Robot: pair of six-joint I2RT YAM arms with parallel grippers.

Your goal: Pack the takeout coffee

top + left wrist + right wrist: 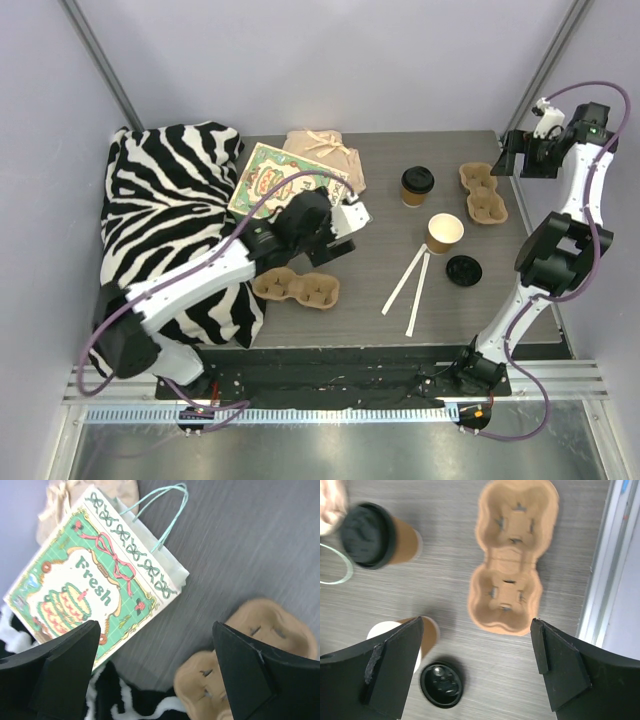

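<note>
The takeout coffee (417,186), a brown cup with a black lid, stands upright at the table's back right; it also shows in the right wrist view (370,536). My right gripper (518,155) hangs open and empty high over the right edge, with its jaws (477,665) wide apart above the table. My left gripper (340,232) is open and empty over the table's middle left, its jaws (156,665) wide apart. A flat printed gift bag (285,180) lies just beyond it, also in the left wrist view (95,580).
An open brown cup (445,233) and a loose black lid (464,270) sit near the coffee. One cup carrier (483,192) lies at the right, another (296,288) at the front left. A zebra cloth (170,220), a brown paper bag (325,155) and stir sticks (410,280) also lie here.
</note>
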